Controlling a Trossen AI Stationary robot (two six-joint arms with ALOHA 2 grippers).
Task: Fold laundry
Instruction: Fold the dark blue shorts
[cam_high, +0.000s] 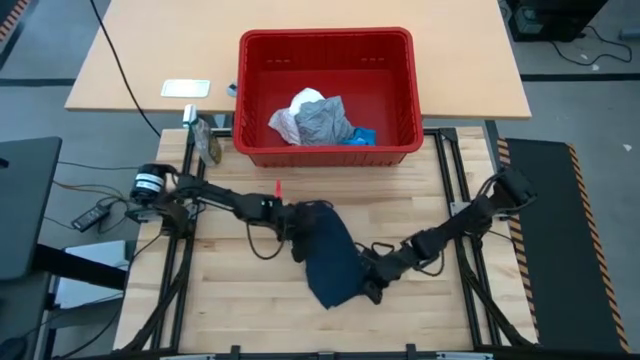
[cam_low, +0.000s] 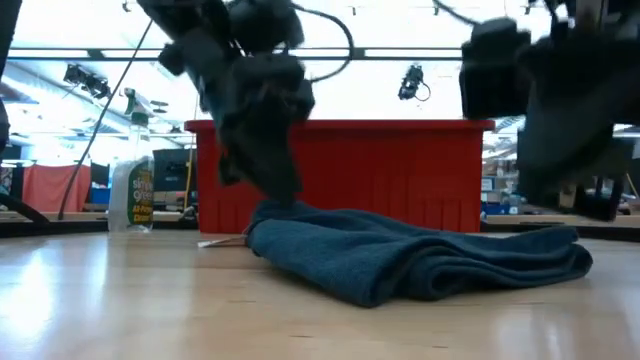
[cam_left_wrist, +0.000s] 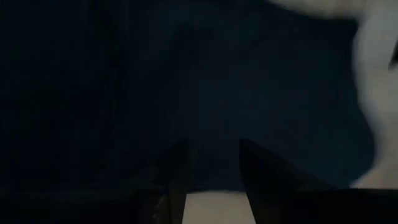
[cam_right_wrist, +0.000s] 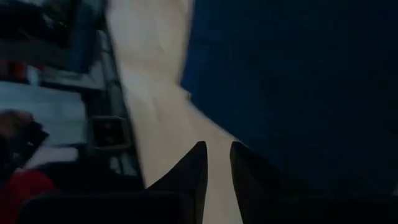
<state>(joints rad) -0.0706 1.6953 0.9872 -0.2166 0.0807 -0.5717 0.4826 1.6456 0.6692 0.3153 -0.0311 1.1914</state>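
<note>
The dark navy cloth lies bunched and partly folded on the wooden table, also seen in the low view. My left gripper is open at the cloth's far-left end, and navy cloth fills its wrist view. My right gripper stands at the cloth's near-right edge, fingers slightly apart over bare wood, with the cloth beside it. In the low view it hangs above the cloth. A grey piece and a white crinkly piece lie in the red basket. My left gripper comes down slanting from the table's left onto the navy cloth's far-left end. Its open fingers reach the cloth's edge, with bare wood showing between them. Whether they hold any layer cannot be told. The cloth lies bunched on the table.
The red basket stands at the table's far edge, with a small blue item inside. A spray bottle stands left of it. A small red object lies on the wood near the left arm. Bare wood spreads on the near side.
</note>
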